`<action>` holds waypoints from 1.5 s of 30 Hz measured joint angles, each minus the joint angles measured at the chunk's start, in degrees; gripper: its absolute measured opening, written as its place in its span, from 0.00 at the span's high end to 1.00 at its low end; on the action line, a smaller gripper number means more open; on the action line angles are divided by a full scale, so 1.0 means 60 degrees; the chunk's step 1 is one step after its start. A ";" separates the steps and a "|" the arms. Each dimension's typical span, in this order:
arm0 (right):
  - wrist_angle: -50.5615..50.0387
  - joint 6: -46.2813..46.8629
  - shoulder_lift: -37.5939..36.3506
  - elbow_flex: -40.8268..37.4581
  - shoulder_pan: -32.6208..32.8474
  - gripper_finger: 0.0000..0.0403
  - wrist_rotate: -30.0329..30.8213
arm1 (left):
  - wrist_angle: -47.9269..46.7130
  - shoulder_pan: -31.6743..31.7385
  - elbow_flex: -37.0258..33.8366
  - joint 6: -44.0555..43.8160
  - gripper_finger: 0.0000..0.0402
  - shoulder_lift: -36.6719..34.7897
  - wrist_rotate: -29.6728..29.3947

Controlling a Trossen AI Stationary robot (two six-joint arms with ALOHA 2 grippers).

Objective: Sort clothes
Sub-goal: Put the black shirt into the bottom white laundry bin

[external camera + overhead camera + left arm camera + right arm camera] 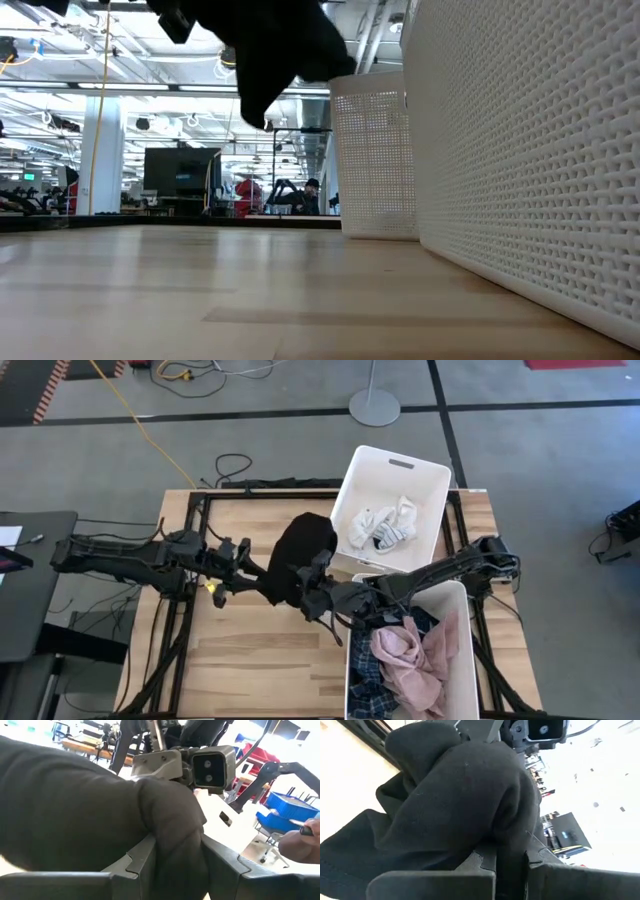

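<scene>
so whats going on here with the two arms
Both arms hold a black piece up off the table, between them. The right gripper is shut on a fold of it, and a fold also sits between the left gripper's fingers. One white bin has socks; the nearer bin holds a pink piece and plaid shirt.

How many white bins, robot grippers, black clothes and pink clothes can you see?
white bins: 2 (far bin, near bin)
grippers: 2 (left gripper, right gripper)
black piece: 1
pink piece: 1
Total: 6
</scene>
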 joint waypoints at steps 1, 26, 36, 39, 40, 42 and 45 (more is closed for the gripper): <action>-0.0019 -0.0137 0.0005 0.0086 0.0053 0.93 0.0120 | -0.0033 -0.0002 0.0011 -0.0003 0.67 -0.0015 0.0003; -0.0533 -0.1772 -0.0111 0.1848 0.1523 0.93 0.2292 | 0.0245 -0.0467 -0.0007 0.0321 0.66 0.0006 0.0251; -0.1000 -0.2038 -0.0571 0.2225 0.2350 0.93 0.3105 | 0.0212 -0.0863 -0.0015 0.0777 0.58 -0.0228 0.0116; -0.1029 -0.2035 -0.0876 0.2225 0.2676 0.93 0.3409 | 0.0200 -0.0934 -0.0015 0.0946 0.55 -0.0385 0.0117; -0.1086 -0.2025 -0.0982 0.2228 0.2802 0.93 0.3530 | 0.0208 -0.0957 -0.0015 0.0985 0.55 -0.0422 0.0113; -0.1228 -0.1938 -0.1148 0.2228 0.3072 0.93 0.3701 | 0.0147 -0.0990 -0.0015 0.1031 0.53 -0.0496 0.0113; -0.1662 -0.1644 -0.1382 0.2223 0.3499 0.93 0.3973 | -0.0094 -0.1009 -0.0012 0.1041 0.53 -0.0571 0.0113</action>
